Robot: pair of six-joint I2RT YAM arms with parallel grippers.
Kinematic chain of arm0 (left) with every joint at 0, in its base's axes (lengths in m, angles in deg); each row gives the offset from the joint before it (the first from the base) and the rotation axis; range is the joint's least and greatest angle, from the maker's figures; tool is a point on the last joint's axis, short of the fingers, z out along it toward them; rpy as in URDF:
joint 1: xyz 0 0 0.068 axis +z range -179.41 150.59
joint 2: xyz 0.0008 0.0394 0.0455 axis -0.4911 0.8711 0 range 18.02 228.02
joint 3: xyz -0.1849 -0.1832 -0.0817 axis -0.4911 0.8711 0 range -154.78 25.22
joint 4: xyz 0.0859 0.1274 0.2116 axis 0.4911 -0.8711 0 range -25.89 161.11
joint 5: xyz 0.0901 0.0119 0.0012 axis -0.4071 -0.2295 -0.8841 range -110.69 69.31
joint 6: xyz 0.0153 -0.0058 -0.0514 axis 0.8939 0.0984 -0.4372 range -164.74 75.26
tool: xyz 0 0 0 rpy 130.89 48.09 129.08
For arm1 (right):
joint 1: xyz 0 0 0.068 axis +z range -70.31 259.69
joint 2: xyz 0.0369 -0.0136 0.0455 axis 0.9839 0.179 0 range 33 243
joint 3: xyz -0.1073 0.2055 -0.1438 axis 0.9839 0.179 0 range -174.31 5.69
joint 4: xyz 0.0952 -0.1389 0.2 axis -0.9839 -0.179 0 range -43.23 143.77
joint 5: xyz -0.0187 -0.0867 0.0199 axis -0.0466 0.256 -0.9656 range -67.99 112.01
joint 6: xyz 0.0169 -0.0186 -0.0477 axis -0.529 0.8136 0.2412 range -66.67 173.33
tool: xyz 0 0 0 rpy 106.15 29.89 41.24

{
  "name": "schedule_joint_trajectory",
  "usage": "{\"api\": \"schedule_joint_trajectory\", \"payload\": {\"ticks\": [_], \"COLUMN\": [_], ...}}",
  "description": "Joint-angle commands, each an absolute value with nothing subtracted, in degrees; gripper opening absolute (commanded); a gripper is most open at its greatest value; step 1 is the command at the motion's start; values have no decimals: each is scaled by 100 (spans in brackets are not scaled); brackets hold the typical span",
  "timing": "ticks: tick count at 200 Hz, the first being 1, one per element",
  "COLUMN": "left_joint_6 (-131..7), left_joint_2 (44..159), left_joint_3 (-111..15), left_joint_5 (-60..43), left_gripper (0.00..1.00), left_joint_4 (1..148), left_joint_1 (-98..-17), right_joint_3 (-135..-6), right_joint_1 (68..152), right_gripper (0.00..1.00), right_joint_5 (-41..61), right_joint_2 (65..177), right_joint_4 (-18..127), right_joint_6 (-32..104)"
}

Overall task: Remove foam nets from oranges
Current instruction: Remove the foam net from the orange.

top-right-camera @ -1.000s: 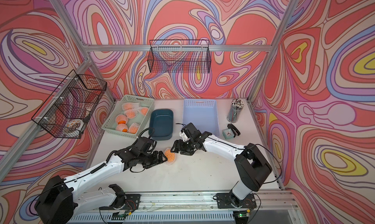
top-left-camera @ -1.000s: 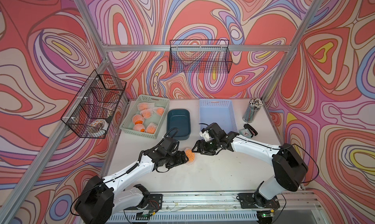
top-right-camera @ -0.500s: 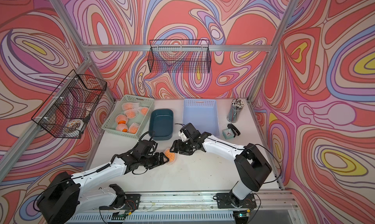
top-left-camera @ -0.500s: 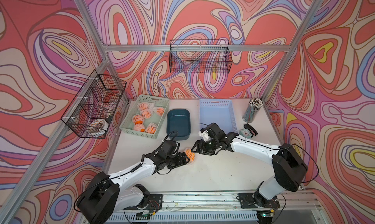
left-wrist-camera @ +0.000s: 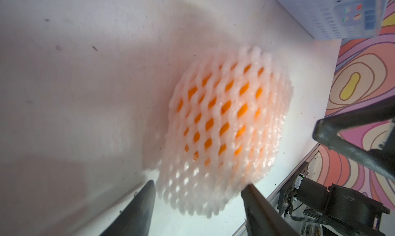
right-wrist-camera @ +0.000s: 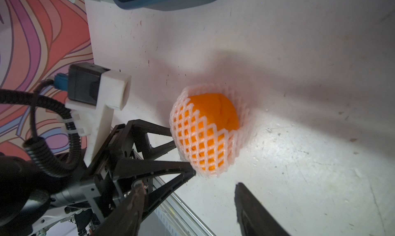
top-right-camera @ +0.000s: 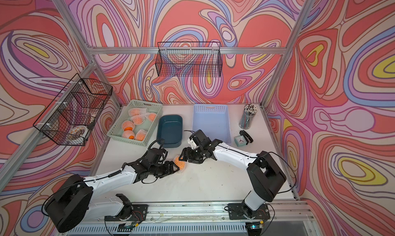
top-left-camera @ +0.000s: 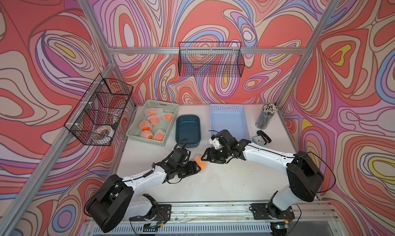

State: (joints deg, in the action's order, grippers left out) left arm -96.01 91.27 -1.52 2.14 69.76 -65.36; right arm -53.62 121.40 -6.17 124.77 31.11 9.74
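Observation:
One orange (right-wrist-camera: 218, 110) in a white foam net (right-wrist-camera: 198, 143) lies on the white table, seen in both top views (top-left-camera: 201, 161) (top-right-camera: 179, 163). Its bare skin shows at the net's open end. My left gripper (left-wrist-camera: 197, 183) is open, its fingers (right-wrist-camera: 186, 170) flanking the net's loose closed end (left-wrist-camera: 213, 138) and close against it. My right gripper (right-wrist-camera: 188, 187) stands open and empty on the opposite side (top-left-camera: 206, 159), a short way off the orange. Several more netted oranges (top-left-camera: 154, 119) lie in the green basket (top-left-camera: 147, 139).
A dark blue tub (top-left-camera: 188, 128) and a light blue basket (top-left-camera: 228, 119) stand behind the grippers. A pencil cup (top-left-camera: 266, 118) and a small clock (top-left-camera: 258, 139) sit at the back right. Black wire baskets hang on the back wall (top-left-camera: 210, 59) and the left wall (top-left-camera: 98, 110).
My left gripper has pushed in onto the net's end and its jaws have narrowed. The right gripper has hardly moved. The orange stays where it was.

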Motion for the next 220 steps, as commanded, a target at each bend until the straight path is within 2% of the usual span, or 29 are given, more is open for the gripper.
{"api": "schedule_joint_trajectory", "payload": {"ticks": [1, 109, 172, 220], "left_joint_6": [-9588, -9607, -9898, -9923], "left_joint_2": [9283, 9243, 9188, 9605], "left_joint_3": [-222, -1121, -1602, -2221], "left_joint_5": [238, 273, 509, 691], "left_gripper": [61, 17, 4, 1], "left_joint_4": [7165, 6223, 5727, 4973], "left_joint_1": [-6501, -6503, -6501, -6501], "right_joint_3": [-5399, -5620, -5836, -5847], "right_joint_1": [12181, 12183, 12181, 12227], "right_gripper": [68, 64, 59, 55], "right_joint_5": [-546, -399, -290, -531], "right_joint_2": [12582, 12538, 12505, 12567], "right_joint_4": [3163, 2749, 2326, 2380], "right_joint_6": [989, 1122, 1235, 1361]}}
